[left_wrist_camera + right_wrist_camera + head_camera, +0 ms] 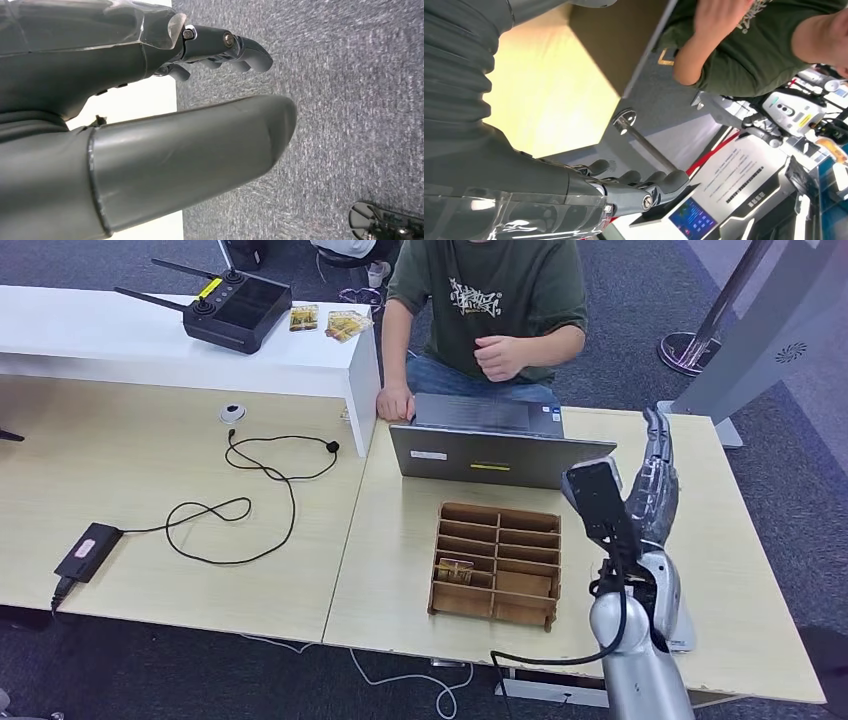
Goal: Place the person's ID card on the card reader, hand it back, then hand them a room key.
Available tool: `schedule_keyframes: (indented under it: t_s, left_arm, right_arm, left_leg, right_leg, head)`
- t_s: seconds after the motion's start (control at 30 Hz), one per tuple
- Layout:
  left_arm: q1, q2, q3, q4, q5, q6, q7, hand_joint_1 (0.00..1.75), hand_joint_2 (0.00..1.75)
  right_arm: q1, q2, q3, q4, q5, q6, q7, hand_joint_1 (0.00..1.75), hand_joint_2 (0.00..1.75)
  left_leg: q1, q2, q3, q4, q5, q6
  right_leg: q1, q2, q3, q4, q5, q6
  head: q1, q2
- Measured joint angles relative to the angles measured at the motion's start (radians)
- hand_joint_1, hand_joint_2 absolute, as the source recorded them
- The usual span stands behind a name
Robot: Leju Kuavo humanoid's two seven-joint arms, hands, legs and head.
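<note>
Card (455, 570), judged to be the room key, stands leaning in a left-hand compartment of the tray (540, 612), towards the near edge of the desk (400, 570); its print is too small to read. It looks thin, stiff and light, with a smooth face likely to slip, and standing between wooden dividers it offers its upper edge to grasp. The best hold is judged to be a pinch across its two faces at the upper edge, which rises over a divider. The left hand (165, 115) hangs beside the desk edge over grey carpet, thumb apart from lightly curled fingers, holding nothing. The right hand (655, 485) is raised just right of the tray, fingers stretched out and apart, empty; the right wrist view confirms nothing lies against them. Beyond the tray stands a laptop (490, 455), lid towards the robot. Behind it sits a person (490, 290), one hand (395, 403) resting at the laptop's corner, the other hand (500, 355) lifted and loosely closed; whether it holds the ID card cannot be told. No reader can be identified with certainty. Farther left, on a white shelf (120, 335), lie a controller (235, 308) and loose cards (345, 325).
</note>
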Motion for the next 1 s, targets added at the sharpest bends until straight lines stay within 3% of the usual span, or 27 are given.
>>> schedule_keyframes:
  t_s: [0.5,1.0]
  left_arm:
    - [0.001,-0.011,0.019,-0.001,0.002,0.005,0.0,0.0,0.0]
    - [0.0,-0.021,0.025,-0.005,0.004,0.01,-0.002,0.0,0.0]
  right_arm:
    - [0.371,0.022,0.0,-0.331,0.164,0.005,0.053,0.0,1.75]
    - [0.51,0.086,-0.03,-0.488,0.224,0.007,0.098,0.0,1.75]
  left_leg:
    - [0.0,0.0,0.0,0.0,-0.001,0.0]
    - [0.0,0.001,0.0,0.0,-0.001,0.0]
  right_leg:
    - [0.0,0.0,0.0,0.0,-0.001,0.0]
    - [0.0,0.0,0.0,0.0,-0.001,0.0]
  head:
    - [0.0,0.0]
    - [0.0,0.0]
